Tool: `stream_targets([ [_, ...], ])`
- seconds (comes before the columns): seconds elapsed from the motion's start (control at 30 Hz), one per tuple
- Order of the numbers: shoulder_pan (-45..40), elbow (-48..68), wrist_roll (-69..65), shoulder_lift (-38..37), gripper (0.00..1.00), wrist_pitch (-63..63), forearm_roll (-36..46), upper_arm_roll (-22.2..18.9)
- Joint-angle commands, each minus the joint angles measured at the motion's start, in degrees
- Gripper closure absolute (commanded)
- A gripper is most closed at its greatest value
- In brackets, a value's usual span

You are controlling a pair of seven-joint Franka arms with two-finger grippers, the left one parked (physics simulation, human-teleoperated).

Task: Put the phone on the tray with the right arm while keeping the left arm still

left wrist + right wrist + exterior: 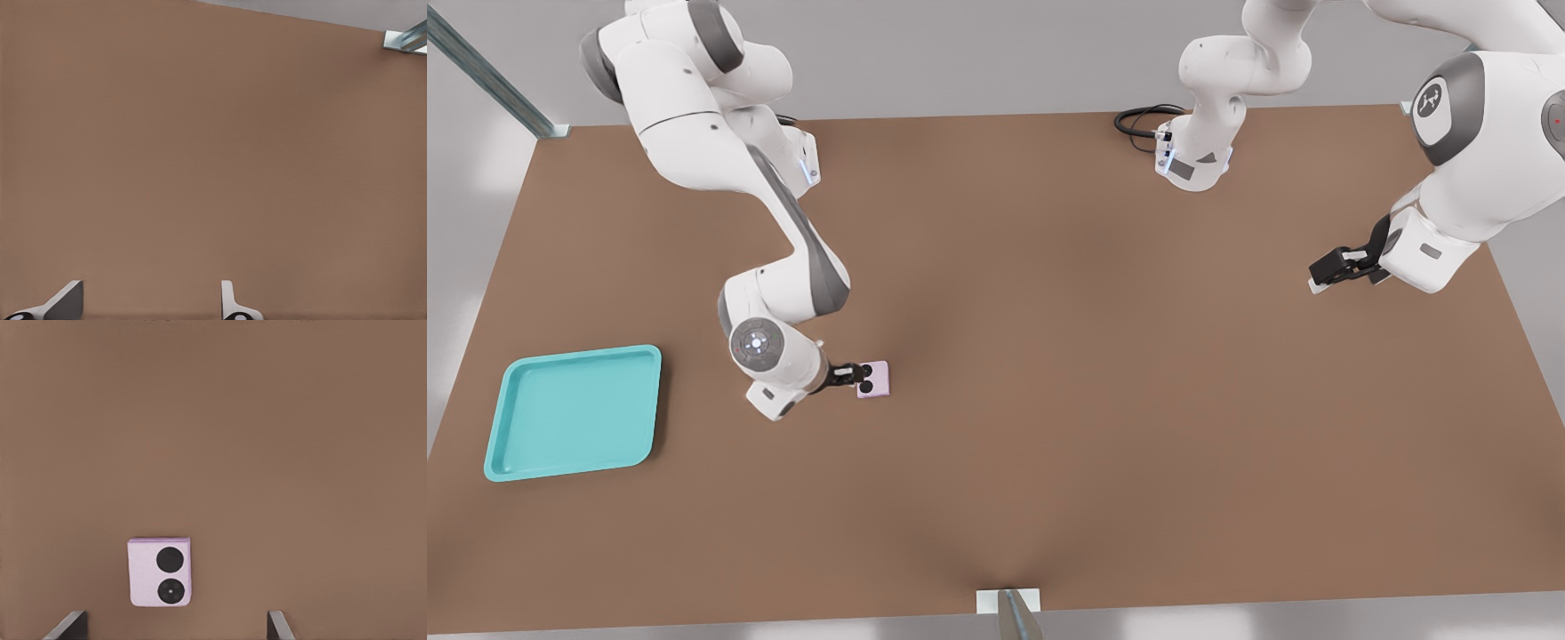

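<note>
Down near the front of my brown table [1049, 444] sits the tray [574, 413], flat and turquoise, off at the front view's left. A bit farther in I see the phone [874, 380] lying flat on the table, well apart from the tray (its two round black lenses face up). My gripper [852, 373] is still well above the table, over the phone's tray side. From the right wrist view the phone [160, 572] lies between my two fingers [67, 625], which are spread wide and not touching it. Farther back the right arm [783, 213] bends up toward the table's far edge.
</note>
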Motion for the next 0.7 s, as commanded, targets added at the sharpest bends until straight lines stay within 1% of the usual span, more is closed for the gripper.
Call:
stream_targets([
  [0.0, 0.2, 0.0, 27.3, 0.9, 0.00, 5.8, 0.0, 1.1],
  [0.2, 0.2, -3.7, 29.0, 2.5, 0.00, 7.4, -0.2, 4.4],
  [0.37, 0.2, -6.1, 28.4, 4.5, 0.00, 10.5, -0.3, 4.6],
  [0.67, 0.2, -7.5, 28.1, 9.4, 0.00, 15.1, -4.2, 4.6],
])
